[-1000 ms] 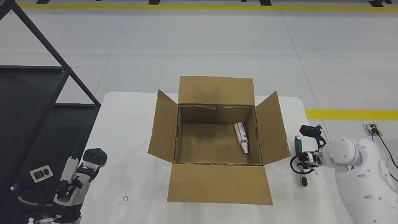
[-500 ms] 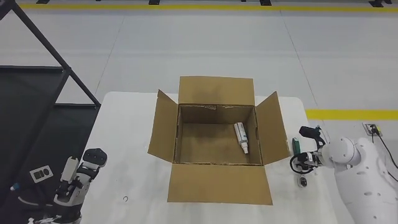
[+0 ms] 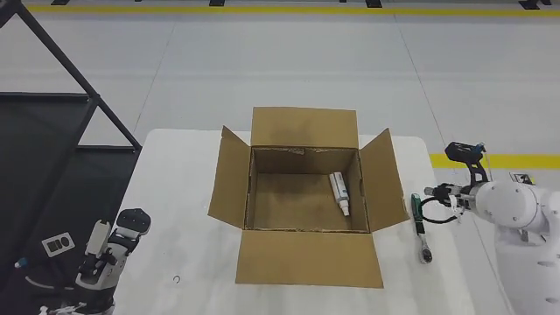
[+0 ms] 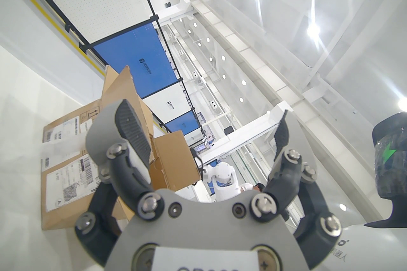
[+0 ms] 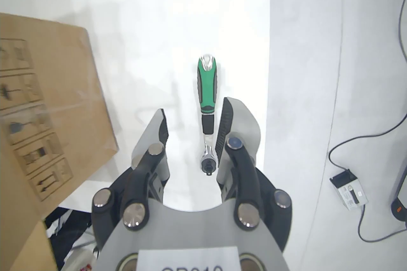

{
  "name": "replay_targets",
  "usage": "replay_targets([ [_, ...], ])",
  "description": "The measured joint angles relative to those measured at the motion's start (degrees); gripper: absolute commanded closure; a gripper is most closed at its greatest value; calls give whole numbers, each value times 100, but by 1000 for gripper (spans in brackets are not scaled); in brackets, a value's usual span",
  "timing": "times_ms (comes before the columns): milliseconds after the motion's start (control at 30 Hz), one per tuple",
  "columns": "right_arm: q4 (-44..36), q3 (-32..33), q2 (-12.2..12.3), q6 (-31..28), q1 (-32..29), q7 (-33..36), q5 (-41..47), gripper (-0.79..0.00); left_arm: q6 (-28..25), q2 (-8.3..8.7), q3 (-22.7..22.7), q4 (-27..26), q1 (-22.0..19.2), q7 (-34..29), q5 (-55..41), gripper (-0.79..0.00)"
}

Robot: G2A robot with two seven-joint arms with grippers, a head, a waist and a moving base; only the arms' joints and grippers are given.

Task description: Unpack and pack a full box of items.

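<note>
We judge packing not yet done: ratchet (image 5: 207, 94) lies at 3 o'clock of the box (image 3: 308, 258), one tube (image 3: 339, 192) inside. Right gripper (image 5: 194, 111) released above ratchet; left gripper (image 4: 206, 115) stayed open.

the open brown cardboard box (image 3: 304, 128) sits in the middle of the white table (image 3: 175, 201). a white plastic tube (image 3: 339, 192) lies inside it, along its right wall. a green-handled metal ratchet (image 3: 420, 226) lies on the table just right of the box, not touching it.
</note>
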Motion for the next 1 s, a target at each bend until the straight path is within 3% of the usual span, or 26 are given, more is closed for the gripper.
replay_targets([
  [33,-343,27,5,55,-70,-26,-2,-566,0,0,0,0,0,0,0,-785],
  [167,-1773,-18,22,164,-178,-47,-63,-600,0,0,0,0,0,0,0,-785],
  [267,-2419,-220,28,168,-28,-51,-143,-579,0,0,0,0,0,0,0,-785],
  [333,-2695,-423,26,141,108,-58,-172,-548,20,0,-1,-6,-4,16,1,-785],
  [467,-2923,-1157,6,-149,574,112,-187,-576,54,-1,-47,-23,19,113,-62,-785],
  [633,-2349,-2349,-99,-272,1358,321,-272,-588,-9,-1,-137,12,95,135,-181,-785],
  [767,-1383,-3334,-272,-154,2010,346,-88,-563,-53,0,-207,21,134,163,-252,-785],
  [1000,349,-4415,-596,97,2734,178,383,-566,-66,2,-276,60,146,168,-342,-785],
])
